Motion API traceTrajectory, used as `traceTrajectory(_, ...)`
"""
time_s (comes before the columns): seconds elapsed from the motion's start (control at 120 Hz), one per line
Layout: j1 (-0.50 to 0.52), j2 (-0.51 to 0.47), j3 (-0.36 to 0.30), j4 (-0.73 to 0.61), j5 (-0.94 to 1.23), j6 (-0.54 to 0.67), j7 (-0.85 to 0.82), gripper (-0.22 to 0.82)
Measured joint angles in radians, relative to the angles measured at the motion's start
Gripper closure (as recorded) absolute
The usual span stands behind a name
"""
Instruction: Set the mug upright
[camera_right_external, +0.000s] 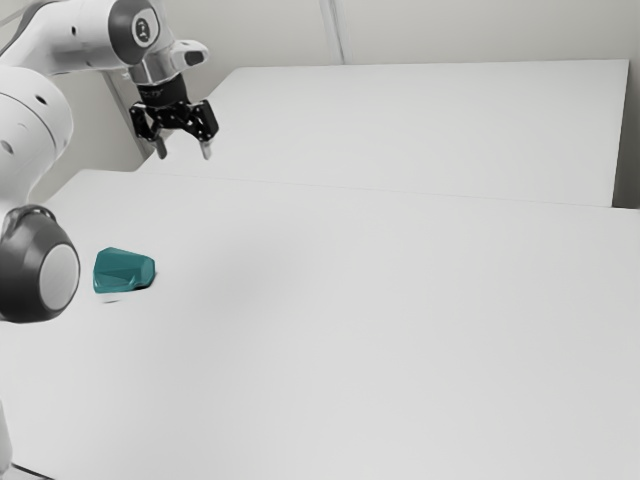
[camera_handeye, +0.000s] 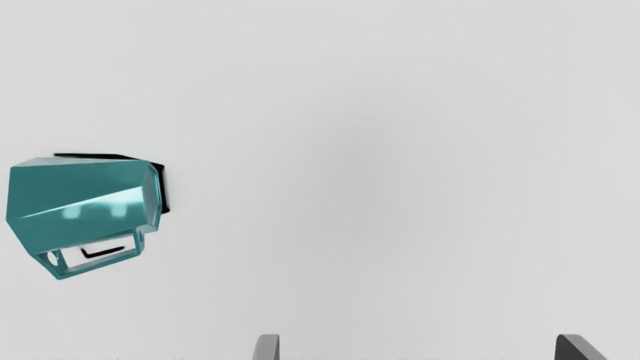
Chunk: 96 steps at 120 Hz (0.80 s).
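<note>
Arm emblem (camera_right_external: 145, 29): was unreadably small
Mug (camera_right_external: 122, 271) axis: lay level, narrow end toward the exterior view's right
Gripper (camera_right_external: 184, 151): stood open

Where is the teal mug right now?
The mug lies on its side on the table, toward the exterior view's left, appearing beside the arm's rounded joint and below the open gripper.

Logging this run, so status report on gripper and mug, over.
Gripper open, raised above table. Mug on its side, ungripped. No obstacle seen between them.
</note>
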Motion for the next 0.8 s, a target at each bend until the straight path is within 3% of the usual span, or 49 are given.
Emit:
traceTrajectory(0.142,0.010,-0.019,-0.008,-0.032,0.019,-0.001,0.001,0.00)
traceTrajectory(0.408,0.083,-0.128,-0.023,-0.320,0.086,0.037,0.023,0.00)
traceTrajectory(0.542,0.139,-0.100,0.015,-0.383,0.075,0.134,0.095,0.00)
traceTrajectory(0.692,0.182,-0.031,0.094,-0.389,-0.033,0.232,0.217,0.00)
traceTrajectory(0.8,0.225,0.011,0.114,-0.379,-0.107,0.278,0.315,0.00)
